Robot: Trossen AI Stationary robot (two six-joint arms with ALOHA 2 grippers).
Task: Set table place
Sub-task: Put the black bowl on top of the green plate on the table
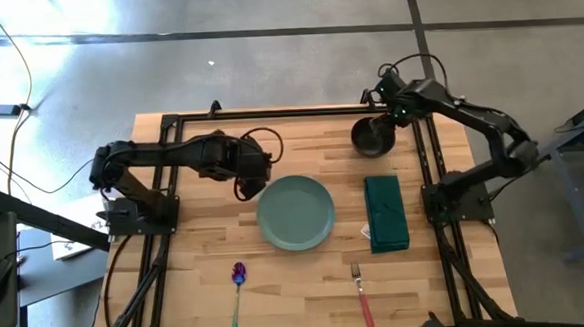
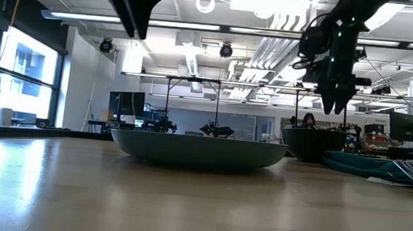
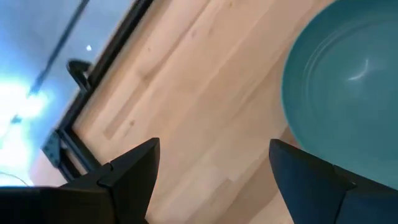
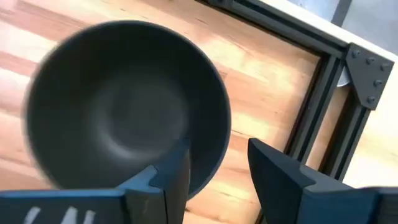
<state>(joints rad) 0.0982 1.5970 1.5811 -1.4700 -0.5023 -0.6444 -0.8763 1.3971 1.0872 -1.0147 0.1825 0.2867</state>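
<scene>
Wooden bench (image 1: pixel 308 283) takes up the lower middle of the view, both arms raised above its far half

A teal plate (image 1: pixel 296 212) sits at its centre; green napkin (image 1: pixel 386 213), fork (image 1: pixel 361 292) and spoon (image 1: pixel 238 292) lie around it. The left gripper (image 1: pixel 245 186) hangs by the plate's edge, jaws apart. The right gripper (image 1: pixel 390 113) hovers over a dark bowl (image 1: pixel 372 136), jaws apart and seemingly straddling its rim

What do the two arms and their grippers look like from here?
Both are dark, near-black jointed arms with loose black cables looping along them. The left gripper has two flat, matte dark fingers with angular tips. The right gripper has the same blocky dark fingers. A small green light glows on the right arm; no other markings are readable.
</scene>
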